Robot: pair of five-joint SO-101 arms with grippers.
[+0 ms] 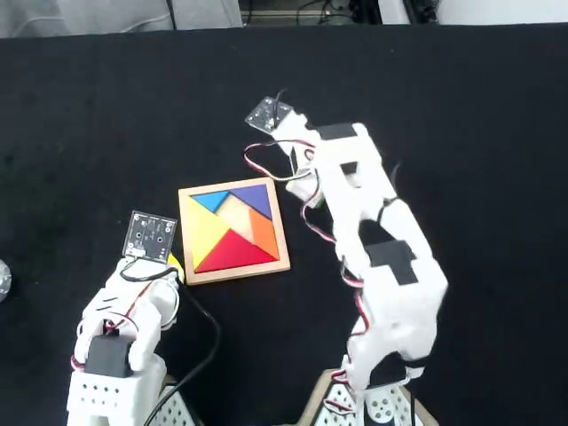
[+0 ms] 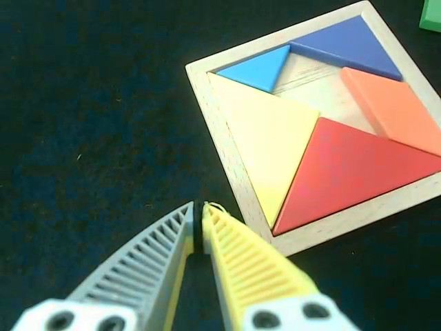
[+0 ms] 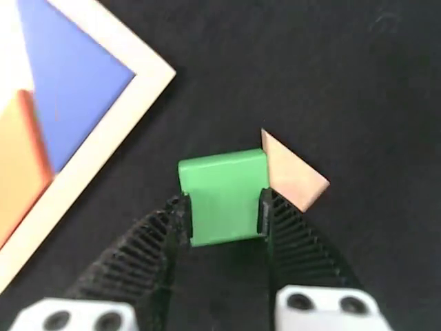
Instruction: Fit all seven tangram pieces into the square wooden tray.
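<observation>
- Five pieces lie in the wooden tray (image 2: 358,212); bare wood shows in the middle, between the blue, orange and yellow pieces.
- The right gripper (image 3: 222,207) is opening over the green square (image 3: 222,196), just off a tray corner; whether it is off the surface I cannot tell.
- A pale pink triangle (image 3: 293,176) touches the square's edge.
- The left gripper (image 2: 200,221) is closed on nothing, just beside the tray's rim.
- Step in hand, as I judge it: picking up the square; next it likely needs gripping, lifting clear of the triangle, carrying over the rim, turning to suit the gap, then lowering.
</observation>
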